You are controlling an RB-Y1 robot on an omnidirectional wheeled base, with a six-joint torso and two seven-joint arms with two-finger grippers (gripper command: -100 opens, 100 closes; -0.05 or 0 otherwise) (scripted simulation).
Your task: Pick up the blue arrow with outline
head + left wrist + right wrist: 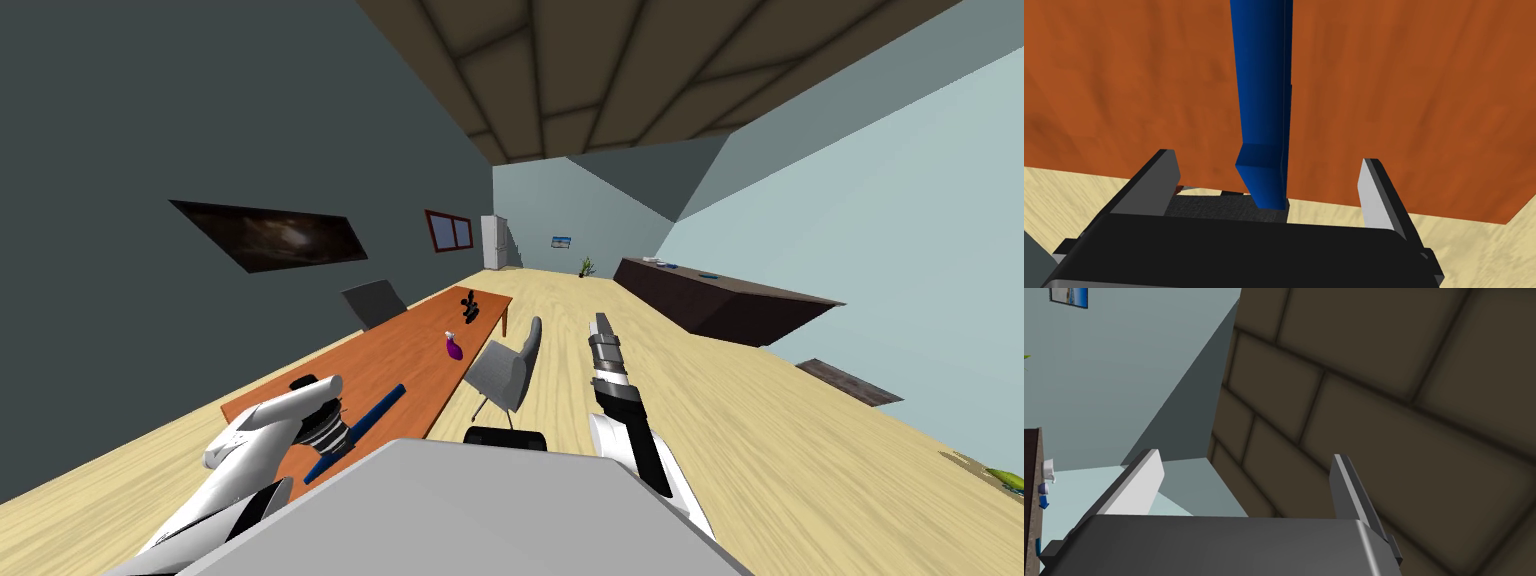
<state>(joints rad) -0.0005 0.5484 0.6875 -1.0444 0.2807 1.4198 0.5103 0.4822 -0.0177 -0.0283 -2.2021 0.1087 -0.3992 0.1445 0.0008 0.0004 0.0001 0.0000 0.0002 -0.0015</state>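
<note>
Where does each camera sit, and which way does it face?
Head: on the head, down and forward over the table; forearms show.
Left wrist: on the left hand, along open left pincer at the blue arrow.
Right wrist: on the right hand, away from the table; open right pincer.
Shared: head and left wrist show blue arrow and table.

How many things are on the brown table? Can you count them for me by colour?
On the table:
Blue: 1, the blue arrow
Purple: 1, a little purple thing
Black: 1, a small black thing at the far end, too small to tell whether it is more than one piece
Total: 3
</note>
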